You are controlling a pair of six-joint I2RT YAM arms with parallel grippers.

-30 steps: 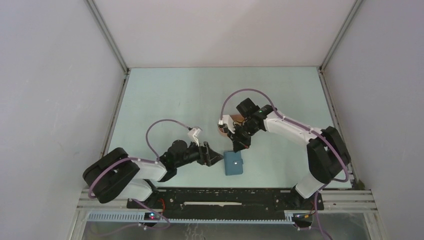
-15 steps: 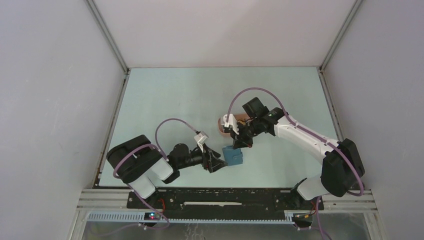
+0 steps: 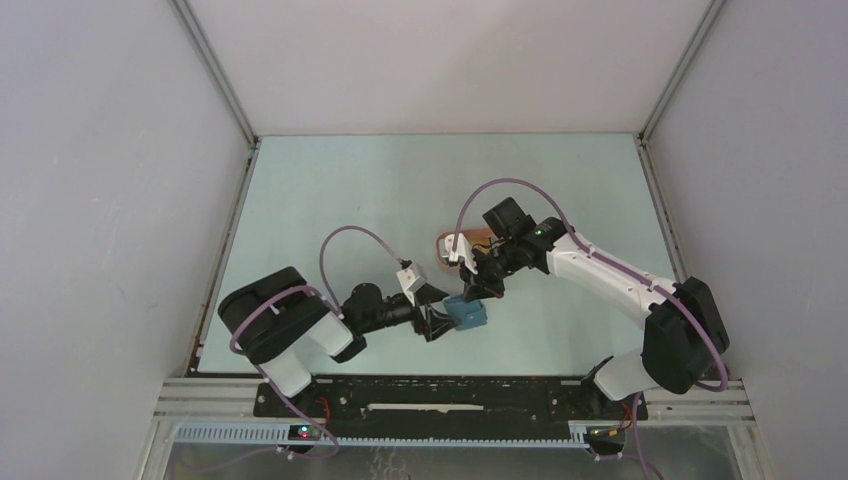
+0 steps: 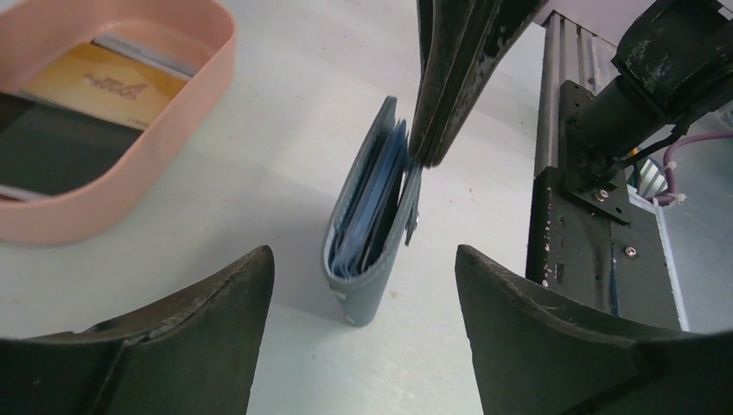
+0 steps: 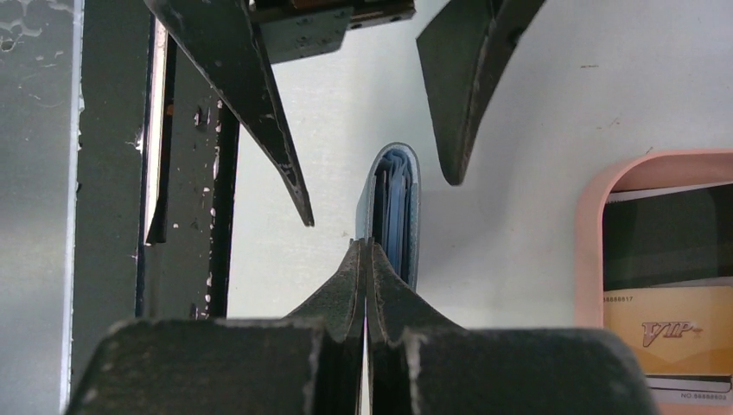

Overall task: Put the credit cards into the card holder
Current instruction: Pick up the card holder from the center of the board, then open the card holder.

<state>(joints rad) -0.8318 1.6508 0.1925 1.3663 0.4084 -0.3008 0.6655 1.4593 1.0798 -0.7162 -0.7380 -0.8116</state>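
Card holder [image 4: 372, 233], likely soft and floppy, stands on edge inside the spread, empty left gripper [image 4: 361, 259]. The clenched right gripper [image 5: 365, 249] touches its flap. Slick, stiff credit cards [image 4: 95, 82], in the pink tray [image 4: 173, 130] at eleven o'clock, probably want edge pinches.

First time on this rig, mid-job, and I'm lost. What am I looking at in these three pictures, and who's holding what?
A robot's left arm and right arm work over a pale table. The overhead picture looks down on both; the other two come from a camera on each wrist. The blue card holder stands on edge between the left gripper's open fingers, which do not touch it. The right gripper is shut, its tip at the holder's edge; whether it pinches a flap is unclear. A gold card and a black card lie in the pink tray.
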